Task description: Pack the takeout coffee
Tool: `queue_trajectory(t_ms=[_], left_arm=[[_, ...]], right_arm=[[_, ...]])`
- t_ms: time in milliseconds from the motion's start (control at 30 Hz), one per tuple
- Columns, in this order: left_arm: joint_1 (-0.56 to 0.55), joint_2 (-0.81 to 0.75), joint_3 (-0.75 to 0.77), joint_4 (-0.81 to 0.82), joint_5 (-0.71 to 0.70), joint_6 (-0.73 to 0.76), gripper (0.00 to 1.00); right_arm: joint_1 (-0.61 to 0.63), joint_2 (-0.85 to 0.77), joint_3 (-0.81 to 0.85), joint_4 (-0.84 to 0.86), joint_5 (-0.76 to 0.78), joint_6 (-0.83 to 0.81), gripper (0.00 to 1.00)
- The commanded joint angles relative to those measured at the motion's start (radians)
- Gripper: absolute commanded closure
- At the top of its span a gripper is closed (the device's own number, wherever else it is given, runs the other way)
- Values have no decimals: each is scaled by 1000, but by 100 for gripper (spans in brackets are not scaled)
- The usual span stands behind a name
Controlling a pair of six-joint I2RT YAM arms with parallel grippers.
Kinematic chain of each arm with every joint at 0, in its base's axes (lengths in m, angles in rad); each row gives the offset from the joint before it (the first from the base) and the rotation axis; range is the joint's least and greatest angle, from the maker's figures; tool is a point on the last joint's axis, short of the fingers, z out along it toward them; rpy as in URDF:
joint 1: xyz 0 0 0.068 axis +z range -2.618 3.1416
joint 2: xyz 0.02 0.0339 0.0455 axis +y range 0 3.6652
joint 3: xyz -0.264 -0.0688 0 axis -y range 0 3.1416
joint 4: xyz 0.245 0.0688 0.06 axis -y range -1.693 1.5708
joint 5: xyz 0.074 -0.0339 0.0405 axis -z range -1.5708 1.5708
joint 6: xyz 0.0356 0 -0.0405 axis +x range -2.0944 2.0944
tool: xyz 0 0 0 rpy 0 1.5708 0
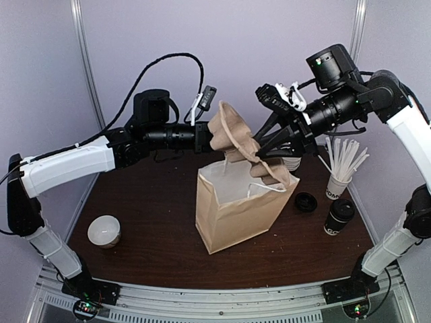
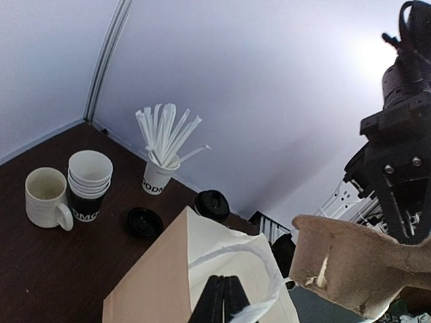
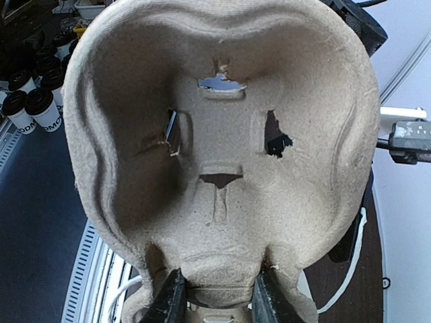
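Observation:
The takeout coffee (image 1: 339, 217), a black-lidded paper cup, stands on the table at the right, beyond the bag in the left wrist view (image 2: 212, 205). A brown paper bag (image 1: 232, 215) stands open mid-table. My left gripper (image 2: 225, 296) is shut on the bag's white handle (image 2: 269, 306), holding it up over the mouth. A moulded pulp cup carrier (image 1: 232, 134) hangs tilted above the bag's opening. My right gripper (image 3: 222, 303) is shut on the carrier's (image 3: 222, 134) narrow middle, and reaches in from the right in the top view (image 1: 264, 151).
A paper cup of white sticks (image 1: 337, 176) and a loose black lid (image 1: 306, 201) sit near the coffee. A stack of paper cups (image 2: 89, 182) and a white mug (image 2: 47, 196) stand behind the bag. A white round cup (image 1: 104, 231) sits front left.

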Motion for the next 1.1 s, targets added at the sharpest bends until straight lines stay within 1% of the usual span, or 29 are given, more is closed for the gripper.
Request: queue_trajectory(t_ms=[0, 233, 500, 833, 1067], left_arm=[[1, 40, -20, 80, 36, -2, 100], [0, 46, -27, 87, 35, -3, 100], [0, 34, -14, 72, 30, -2, 100], [0, 36, -6, 62, 47, -14, 100], [0, 37, 5, 57, 62, -13, 100]], right_arm=[[4, -22, -57, -3, 22, -33, 72], [4, -15, -87, 7, 3, -58, 73], [4, 32, -85, 28, -3, -122, 73], [5, 83, -138, 87, 6, -153, 73], [5, 105, -150, 93, -27, -172, 74]])
